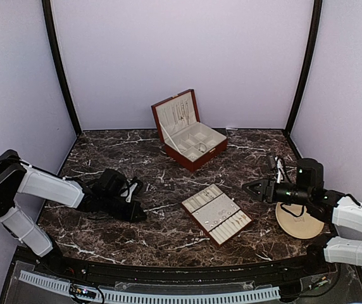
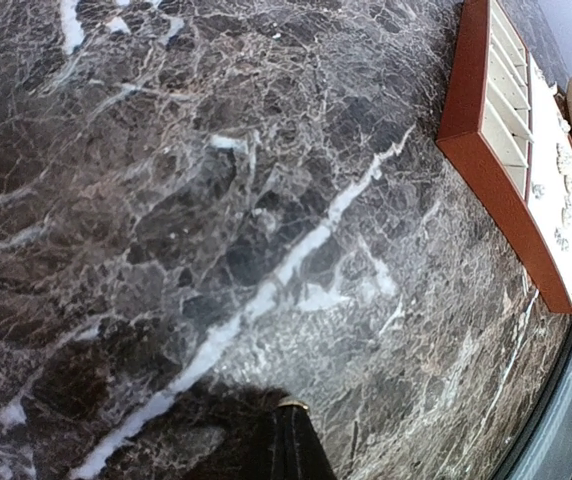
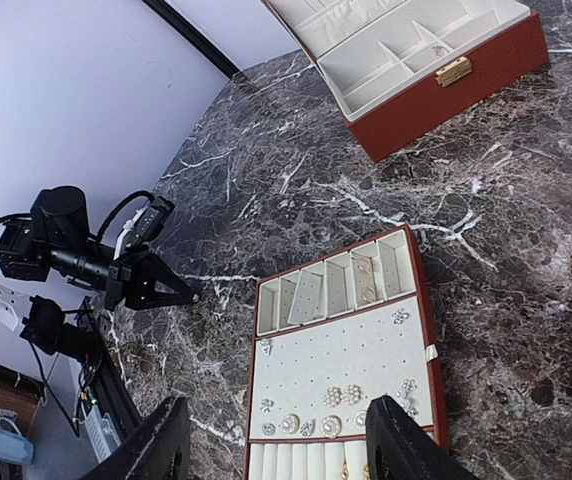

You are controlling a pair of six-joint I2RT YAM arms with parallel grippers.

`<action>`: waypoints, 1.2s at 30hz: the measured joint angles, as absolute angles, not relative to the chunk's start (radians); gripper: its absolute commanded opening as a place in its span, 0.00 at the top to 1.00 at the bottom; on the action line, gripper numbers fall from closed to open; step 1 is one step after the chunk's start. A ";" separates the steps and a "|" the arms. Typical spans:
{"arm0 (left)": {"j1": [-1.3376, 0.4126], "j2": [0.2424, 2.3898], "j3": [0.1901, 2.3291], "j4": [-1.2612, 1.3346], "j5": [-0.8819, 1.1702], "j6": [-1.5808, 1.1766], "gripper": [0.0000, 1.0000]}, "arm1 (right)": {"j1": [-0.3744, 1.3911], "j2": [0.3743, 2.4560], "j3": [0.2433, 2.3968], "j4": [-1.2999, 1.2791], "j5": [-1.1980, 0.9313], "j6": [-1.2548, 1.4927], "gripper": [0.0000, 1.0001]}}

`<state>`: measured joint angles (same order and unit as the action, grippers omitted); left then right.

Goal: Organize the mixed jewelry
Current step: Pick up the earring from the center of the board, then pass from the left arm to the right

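glinting tiny silvery jewelry, cream-lined rectangular tray

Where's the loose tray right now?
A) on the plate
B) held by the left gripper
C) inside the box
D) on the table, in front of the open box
D: the tray lies flat on the table, nearer the arms than the open box and clear of the plate.
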<state>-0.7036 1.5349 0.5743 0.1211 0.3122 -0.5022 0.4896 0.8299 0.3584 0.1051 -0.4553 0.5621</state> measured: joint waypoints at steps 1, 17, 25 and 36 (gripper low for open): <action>-0.704 1.535 0.574 0.123 0.314 -0.503 1.00 | 0.490 0.830 0.358 0.105 -0.455 0.562 0.39; -0.707 1.431 0.556 0.210 0.371 -0.501 1.00 | 0.491 0.828 0.358 0.123 -0.484 0.582 0.31; -0.820 1.364 0.561 0.352 0.387 -0.495 1.00 | 0.563 0.801 0.351 0.228 -0.490 0.648 0.30; -0.937 1.390 0.644 0.690 0.475 -0.535 1.00 | 0.770 0.921 0.327 0.549 -0.505 0.758 0.37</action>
<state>-0.9371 1.3895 0.6441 0.6903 0.4747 -0.5354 0.7700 0.9211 0.3267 0.5491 -0.5049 0.7582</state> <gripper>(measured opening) 0.008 0.648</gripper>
